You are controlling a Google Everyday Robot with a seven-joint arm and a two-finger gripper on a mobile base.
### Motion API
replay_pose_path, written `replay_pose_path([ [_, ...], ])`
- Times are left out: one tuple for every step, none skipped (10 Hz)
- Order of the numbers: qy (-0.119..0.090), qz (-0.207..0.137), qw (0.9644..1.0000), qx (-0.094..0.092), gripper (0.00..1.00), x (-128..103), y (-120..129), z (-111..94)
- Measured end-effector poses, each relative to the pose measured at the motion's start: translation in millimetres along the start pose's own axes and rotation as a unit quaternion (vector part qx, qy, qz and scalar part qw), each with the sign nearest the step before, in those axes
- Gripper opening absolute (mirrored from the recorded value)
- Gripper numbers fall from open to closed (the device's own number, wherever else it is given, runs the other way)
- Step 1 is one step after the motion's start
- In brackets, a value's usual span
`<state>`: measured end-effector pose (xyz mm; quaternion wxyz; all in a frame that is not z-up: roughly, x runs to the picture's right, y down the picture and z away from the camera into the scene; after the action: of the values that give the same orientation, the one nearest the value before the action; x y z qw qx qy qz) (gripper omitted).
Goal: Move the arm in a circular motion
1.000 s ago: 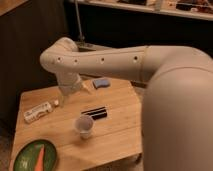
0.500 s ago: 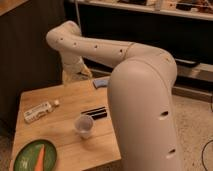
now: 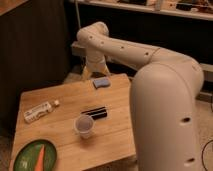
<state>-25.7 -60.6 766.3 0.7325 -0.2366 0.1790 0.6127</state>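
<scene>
The arm (image 3: 150,65) is a thick cream-white tube with small dark dots. It fills the right side of the camera view and reaches left to a rounded elbow (image 3: 94,36) at the top. From the elbow it bends straight down to the gripper (image 3: 93,74). The gripper hangs over the far edge of the wooden table (image 3: 60,97), just behind and left of a blue sponge (image 3: 101,82). Nothing shows in its grasp.
On the table lie a white bottle (image 3: 39,112) on its side at the left, a black flat object (image 3: 95,112) in the middle, and a clear cup (image 3: 84,126) in front of it. A green plate with a carrot (image 3: 34,156) sits at the front left. Dark shelving stands behind.
The elbow has swung right and away from the camera. The gripper has moved from above the table's left side to its far edge, beside the blue sponge. The table objects have not moved.
</scene>
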Motion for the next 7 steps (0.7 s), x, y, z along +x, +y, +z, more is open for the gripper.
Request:
replay_pose_path([
  [0.0,0.031,0.9995,-0.004,0.8,19,-33,5],
  [0.0,0.047,0.9989,-0.006,0.8,31,-49,7],
  [-0.001,0.061,0.9981,-0.01,0.8,43,-64,9],
  [-0.003,0.082,0.9965,-0.013,0.8,66,-86,13],
  [-0.006,0.1,0.9949,-0.015,0.8,94,-104,15],
  [-0.009,0.109,0.9939,-0.016,0.8,117,-111,15],
  [-0.011,0.109,0.9939,-0.017,0.8,140,-111,14],
])
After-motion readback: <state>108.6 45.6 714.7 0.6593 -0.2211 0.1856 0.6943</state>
